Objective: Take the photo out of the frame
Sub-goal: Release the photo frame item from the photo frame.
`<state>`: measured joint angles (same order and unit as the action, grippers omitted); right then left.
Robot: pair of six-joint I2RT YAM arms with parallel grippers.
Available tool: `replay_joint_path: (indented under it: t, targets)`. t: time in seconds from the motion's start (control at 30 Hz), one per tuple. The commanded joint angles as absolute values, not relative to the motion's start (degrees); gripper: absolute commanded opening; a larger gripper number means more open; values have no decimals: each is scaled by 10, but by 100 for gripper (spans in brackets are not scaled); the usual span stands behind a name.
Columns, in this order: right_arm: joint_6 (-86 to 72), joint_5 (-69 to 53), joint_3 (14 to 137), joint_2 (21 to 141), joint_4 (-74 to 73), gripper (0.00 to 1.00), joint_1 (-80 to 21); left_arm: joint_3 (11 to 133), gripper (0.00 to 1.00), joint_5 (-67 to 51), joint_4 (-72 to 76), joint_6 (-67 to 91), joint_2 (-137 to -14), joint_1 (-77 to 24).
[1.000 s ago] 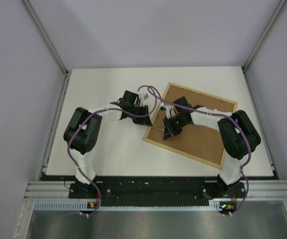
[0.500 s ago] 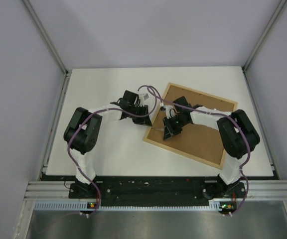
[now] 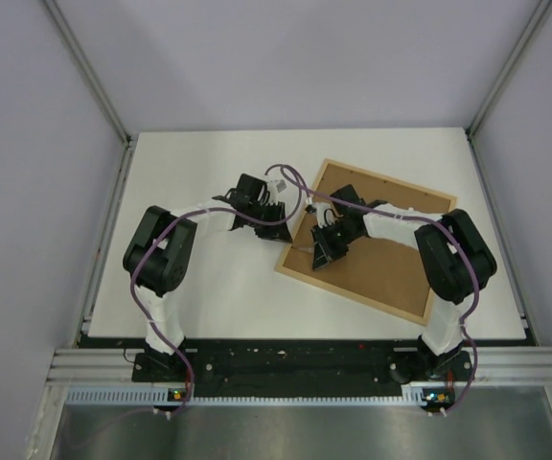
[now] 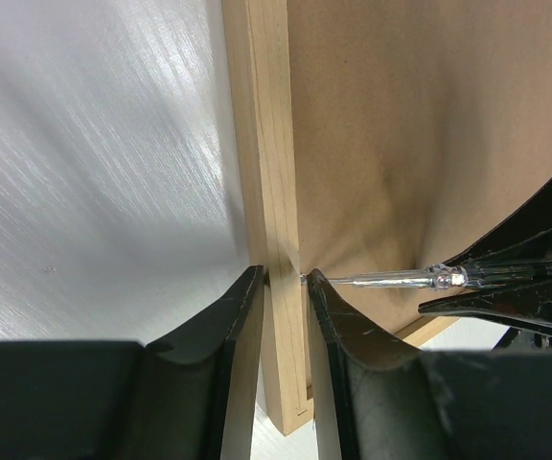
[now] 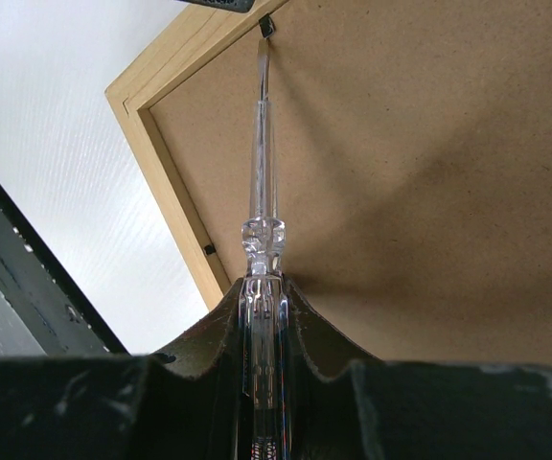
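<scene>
The frame [image 3: 391,273] lies face down and askew on the white table, its brown fibreboard back [image 5: 429,144] up. The photo is hidden under that back. My left gripper [image 4: 284,278] is shut on the frame's light-wood left rail [image 4: 266,144], one finger on each side. My right gripper [image 5: 262,287] is shut on a clear-handled screwdriver [image 5: 261,144]. The shaft points across the board, and its tip rests at a small metal clip [image 5: 266,27] by the rail, right beside my left fingertips. In the top view both grippers [image 3: 290,220] [image 3: 326,249] meet at the frame's left edge.
A second small clip [image 5: 209,249] sits on the inner edge of the frame's near rail. Grey walls enclose the table on three sides. White tabletop [image 3: 190,172] stretches left of the frame. The purple cables [image 3: 290,182] of both arms arch over the wrists.
Almost nothing has moved. The right forearm has shifted slightly to the left. Both grips look the same.
</scene>
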<state>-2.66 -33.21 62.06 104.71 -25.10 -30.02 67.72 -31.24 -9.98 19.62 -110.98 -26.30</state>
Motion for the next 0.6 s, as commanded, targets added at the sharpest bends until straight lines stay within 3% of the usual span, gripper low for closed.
replay_joint_path:
  t: [0.0,0.57]
  targets:
    - [-12,-283,620,1072,-255,0,-315,694,30,-334,-84,201,-1109,-270]
    - [-21,-245,606,1037,-256,0,-314,692,30,-331,-83,206,-1107,-270]
